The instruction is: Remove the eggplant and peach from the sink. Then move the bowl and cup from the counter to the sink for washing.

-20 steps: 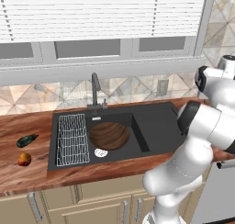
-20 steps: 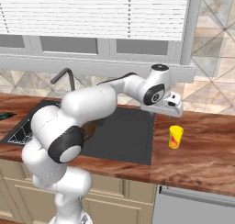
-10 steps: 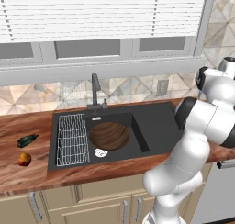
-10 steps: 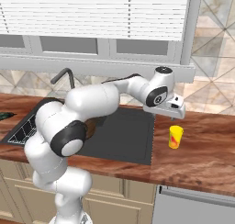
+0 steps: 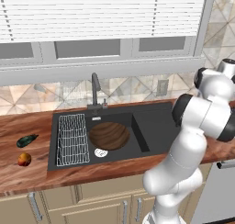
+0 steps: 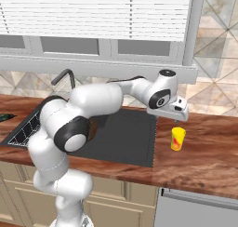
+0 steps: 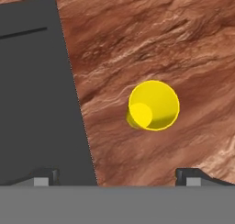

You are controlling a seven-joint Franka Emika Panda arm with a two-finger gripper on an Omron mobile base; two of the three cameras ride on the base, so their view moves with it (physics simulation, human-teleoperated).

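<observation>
The yellow cup (image 6: 177,139) stands upright on the wooden counter, right of the black sink (image 6: 125,137). My gripper (image 6: 179,120) hangs open just above it, touching nothing. The hand view looks straight down into the cup (image 7: 153,105), which lies ahead of and between the spread fingertips (image 7: 193,175), nearer the right one. The brown wood-grain bowl (image 5: 109,136) sits in the sink's basin (image 5: 151,126). The dark eggplant (image 5: 26,140) and the orange-red peach (image 5: 24,159) lie on the counter left of the sink.
A wire rack (image 5: 72,139) lies in the sink's left part, and the silver drain (image 5: 101,152) sits beside the bowl. The dark faucet (image 5: 95,87) rises behind the basin. The counter (image 6: 209,147) runs on to the right of the cup.
The hand has drifted a little to the right and lower, closing in over the cup. Its jaws have stayed open. Bowl, eggplant and peach have not moved.
</observation>
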